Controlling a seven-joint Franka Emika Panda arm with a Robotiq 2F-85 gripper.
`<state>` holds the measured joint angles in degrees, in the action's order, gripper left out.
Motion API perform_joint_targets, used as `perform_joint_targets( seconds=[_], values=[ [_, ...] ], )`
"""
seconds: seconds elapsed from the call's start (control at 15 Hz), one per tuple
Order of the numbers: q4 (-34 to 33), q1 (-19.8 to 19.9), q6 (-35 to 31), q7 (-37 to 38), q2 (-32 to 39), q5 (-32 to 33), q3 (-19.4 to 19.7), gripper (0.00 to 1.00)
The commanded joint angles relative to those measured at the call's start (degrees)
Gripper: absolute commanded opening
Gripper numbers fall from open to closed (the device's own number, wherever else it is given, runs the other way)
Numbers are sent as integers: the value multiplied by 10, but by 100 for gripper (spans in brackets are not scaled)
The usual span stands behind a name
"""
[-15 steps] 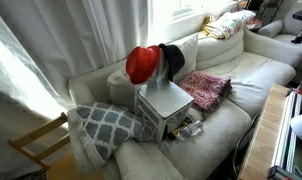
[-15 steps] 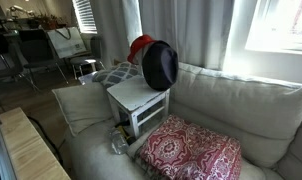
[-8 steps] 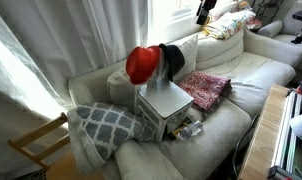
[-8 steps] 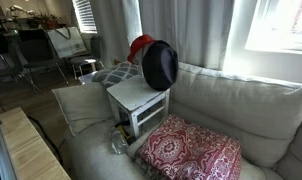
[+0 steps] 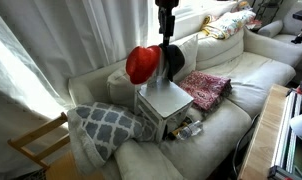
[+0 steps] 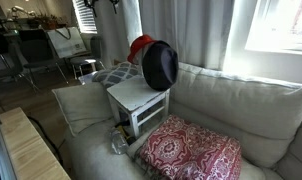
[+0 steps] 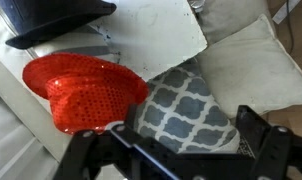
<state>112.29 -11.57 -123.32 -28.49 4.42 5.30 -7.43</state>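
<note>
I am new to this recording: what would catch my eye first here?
A sequined red hat and a black hat rest on a small white table standing on the pale sofa. The open gripper hangs above them, and a grey lattice-patterned cushion lies beside the table.

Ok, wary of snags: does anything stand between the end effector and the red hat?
Nothing visible does: the open end effector hangs in free air above the red hat and the black hat beside it.

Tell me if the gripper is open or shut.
Open: the gripper shows both fingers wide apart in the wrist view, holding nothing, above the red hat.
</note>
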Motion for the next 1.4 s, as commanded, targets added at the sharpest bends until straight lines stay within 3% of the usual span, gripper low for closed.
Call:
perform_joint_targets(
  seconds=[0.0, 0.4, 0.53, 1.0, 1.33],
  values=[
    [-17, 10, 3, -3, 18, 5, -13, 100],
    [-36, 10, 1, -24, 37, 13, -16, 100],
    [-37, 6, -16, -28, 53, 59, -15, 100],
    [-55, 17, -142, -168, 126, 119, -25, 100],
    [-101, 24, -154, -247, 189, 127, -20, 100]
  ],
)
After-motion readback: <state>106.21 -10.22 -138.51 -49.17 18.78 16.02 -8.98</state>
